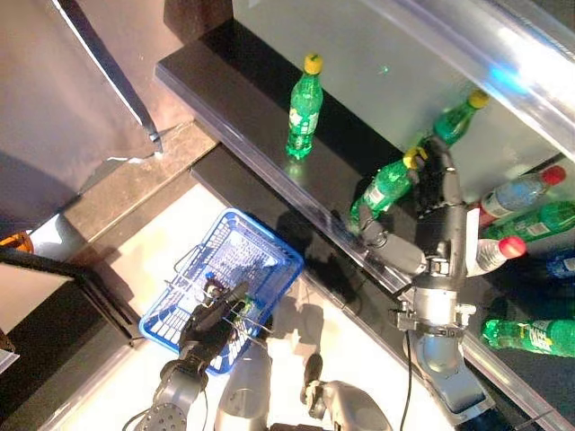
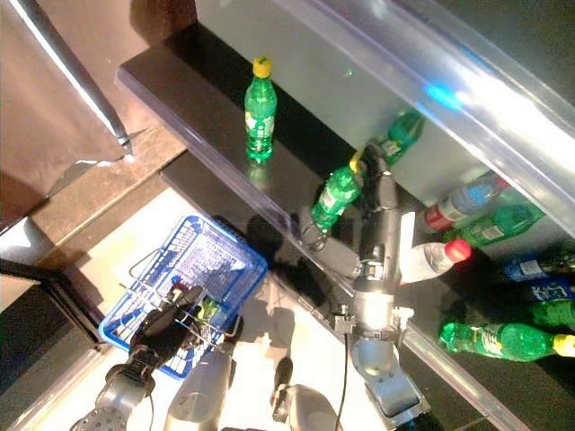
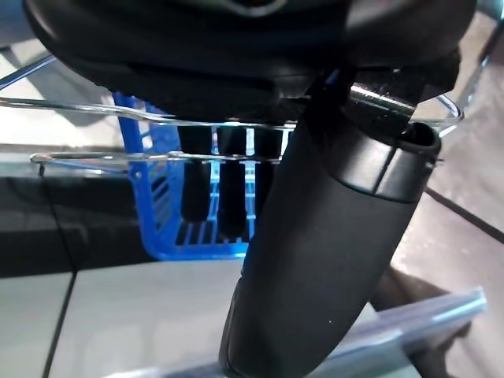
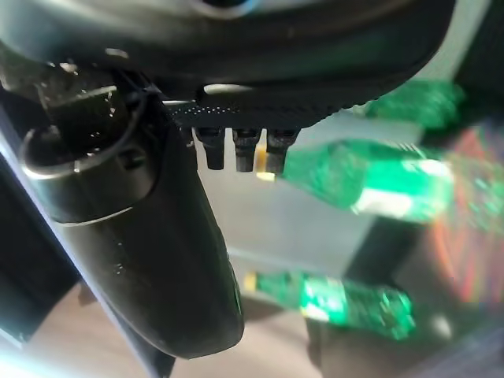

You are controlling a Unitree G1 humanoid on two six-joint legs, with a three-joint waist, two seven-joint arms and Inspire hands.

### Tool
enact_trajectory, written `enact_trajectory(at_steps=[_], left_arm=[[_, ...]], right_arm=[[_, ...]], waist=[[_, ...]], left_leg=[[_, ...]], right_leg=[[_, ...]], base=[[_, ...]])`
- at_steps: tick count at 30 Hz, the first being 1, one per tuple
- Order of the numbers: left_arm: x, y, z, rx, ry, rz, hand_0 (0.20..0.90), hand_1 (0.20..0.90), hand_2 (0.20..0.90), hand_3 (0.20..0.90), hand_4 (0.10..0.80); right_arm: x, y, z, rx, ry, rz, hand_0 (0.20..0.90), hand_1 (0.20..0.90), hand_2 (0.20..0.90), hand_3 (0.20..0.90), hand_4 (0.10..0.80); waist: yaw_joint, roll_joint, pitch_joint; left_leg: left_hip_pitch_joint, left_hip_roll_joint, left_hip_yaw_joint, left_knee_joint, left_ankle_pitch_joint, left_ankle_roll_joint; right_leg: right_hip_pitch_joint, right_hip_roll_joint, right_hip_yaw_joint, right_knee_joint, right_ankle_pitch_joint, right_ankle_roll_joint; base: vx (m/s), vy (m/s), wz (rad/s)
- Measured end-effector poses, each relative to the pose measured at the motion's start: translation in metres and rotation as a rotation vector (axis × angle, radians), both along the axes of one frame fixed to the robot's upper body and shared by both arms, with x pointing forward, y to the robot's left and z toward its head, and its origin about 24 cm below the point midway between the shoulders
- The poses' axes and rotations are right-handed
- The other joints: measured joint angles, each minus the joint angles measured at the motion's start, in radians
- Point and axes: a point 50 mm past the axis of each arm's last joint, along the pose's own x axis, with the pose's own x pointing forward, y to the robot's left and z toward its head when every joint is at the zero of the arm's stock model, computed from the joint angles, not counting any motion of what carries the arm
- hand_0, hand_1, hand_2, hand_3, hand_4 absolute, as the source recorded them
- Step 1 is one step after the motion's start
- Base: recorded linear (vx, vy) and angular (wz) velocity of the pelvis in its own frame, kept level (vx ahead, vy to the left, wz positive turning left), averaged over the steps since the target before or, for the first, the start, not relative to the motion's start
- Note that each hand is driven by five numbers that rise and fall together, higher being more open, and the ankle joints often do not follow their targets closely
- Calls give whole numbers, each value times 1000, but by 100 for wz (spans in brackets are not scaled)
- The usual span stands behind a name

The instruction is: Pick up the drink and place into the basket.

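Note:
A green drink bottle (image 1: 388, 186) with a yellow cap stands upright on the dark shelf (image 1: 243, 99); it also shows in the right wrist view (image 4: 370, 177). My right hand (image 1: 437, 202) is up against it, open. Its straight fingers lie along the bottle's cap end and its thumb (image 1: 373, 235) is by the bottle's base. Whether the hand bears the bottle I cannot tell. My left hand (image 1: 211, 325) is shut on the thin wire handles (image 3: 157, 114) of the blue basket (image 1: 229, 256). The basket hangs low at the left, below the shelf front.
Another green bottle (image 1: 304, 108) stands upright further left on the same shelf. Red-capped bottles (image 1: 517, 193) and green bottles (image 1: 530, 334) stand on the same shelf at the right. A clear rail (image 1: 332, 238) runs along the shelf's front edge. A glass wall (image 1: 386, 54) backs the shelf.

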Motion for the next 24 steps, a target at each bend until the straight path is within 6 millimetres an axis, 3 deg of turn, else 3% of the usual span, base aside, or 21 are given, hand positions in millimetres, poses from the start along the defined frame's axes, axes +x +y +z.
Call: enact_trajectory(at_steps=[4, 8, 17, 24], left_arm=[[2, -1, 1, -3, 4, -12, 300, 300, 300, 200, 100], [1, 2, 1, -8, 15, -14, 300, 300, 300, 200, 100], [-1, 1, -1, 4, 28, -28, 300, 300, 300, 200, 100], [1, 0, 0, 8, 21, -36, 300, 300, 300, 200, 100]], right_arm=[[-2, -4, 9, 20, -111, -94, 900, 900, 900, 900, 800], [-2, -8, 8, 91, -111, -155, 900, 900, 900, 900, 800], [5, -8, -17, 339, 86, -187, 900, 900, 900, 900, 800], [17, 6, -43, 473, 253, -136, 900, 900, 900, 900, 800]], waist=[[8, -2, 0], [17, -3, 0], [23, -7, -2], [27, -6, -1]], left_leg=[[4, -5, 0, -1, -3, 5], [16, -7, 1, 1, -4, 11], [56, -9, 1, 15, -19, 14], [26, -13, -13, 25, -19, 14]], right_leg=[[19, -3, -1, -29, 9, 4], [40, -4, -2, -45, 13, 5], [88, -5, -3, -45, 14, 7], [67, -5, -8, -42, 18, 11]], base=[[132, -33, 2], [151, -3, 1], [47, 4, 0], [-15, -16, 3]])
